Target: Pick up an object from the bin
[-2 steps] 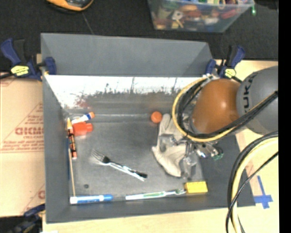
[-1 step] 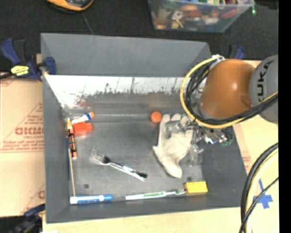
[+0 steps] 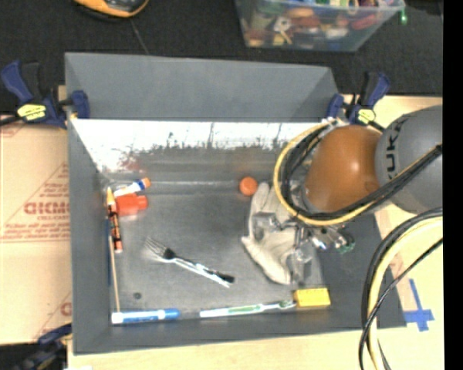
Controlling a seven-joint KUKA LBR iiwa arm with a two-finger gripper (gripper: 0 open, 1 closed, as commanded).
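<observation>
Gripper (image 3: 299, 262) over white cloth (image 3: 264, 259), bin (image 3: 193, 226) R side, nr yellow block (image 3: 312, 297).

Grey bin (image 3: 193, 216) with fork (image 3: 187, 263), white cloth (image 3: 264, 247) (crumpled), yellow block (image 3: 312, 297)

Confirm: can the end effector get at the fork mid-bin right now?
Likely yes. The fork lies alone on bare bin floor, with nothing on or against it; the end effector is over the white cloth beside it.
</observation>
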